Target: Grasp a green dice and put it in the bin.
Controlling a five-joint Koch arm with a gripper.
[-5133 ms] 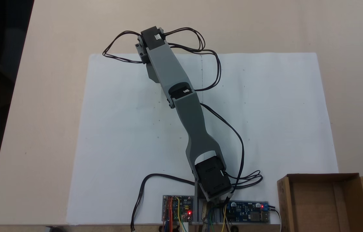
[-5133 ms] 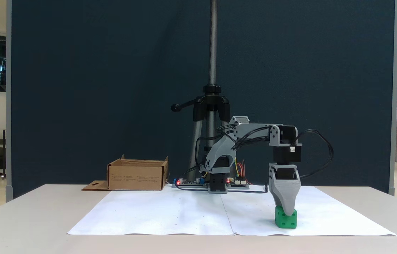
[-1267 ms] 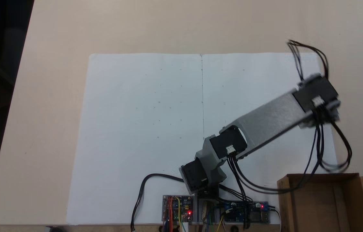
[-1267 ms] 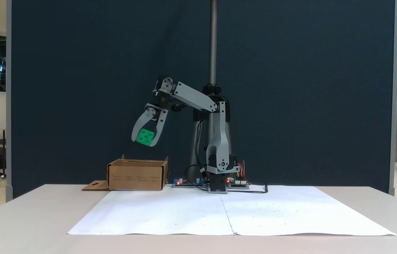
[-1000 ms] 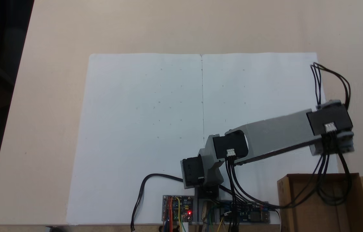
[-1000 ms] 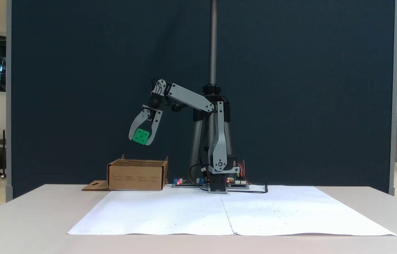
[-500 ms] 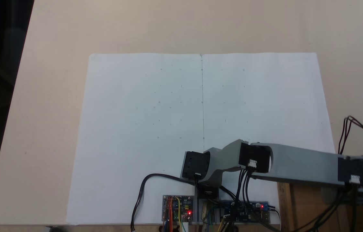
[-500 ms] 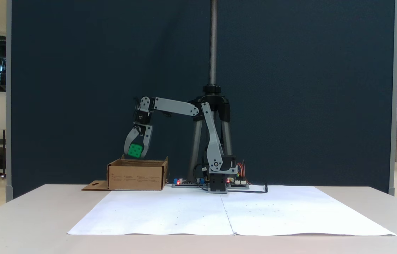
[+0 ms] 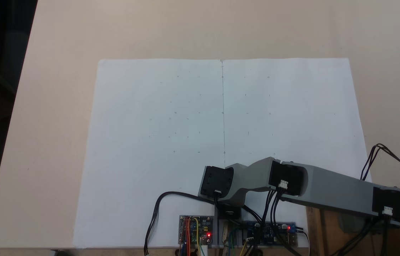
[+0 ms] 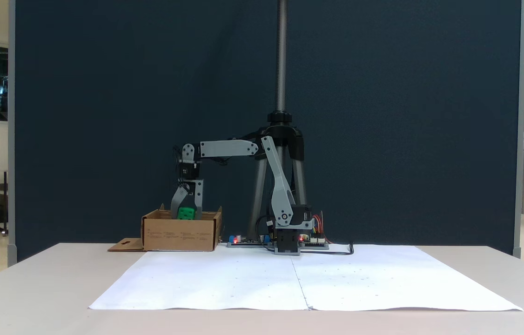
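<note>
Tripod behind my base, circuit boards at bottom centre, my gripper clamping the green dice at the bin rim, left of centre, white paper over beige table, dark blue backdrop.

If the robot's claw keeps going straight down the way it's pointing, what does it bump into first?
Probably the floor of the bin. The gripper points straight down, shut on the green dice just above the box's rim. The box wall hides its inside, so that's a guess.

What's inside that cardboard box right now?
From the side, the hand dips into the cardboard box, gripping a green dice at rim height. The box floor is hidden: the walls block it from the side, the arm from above.
</note>
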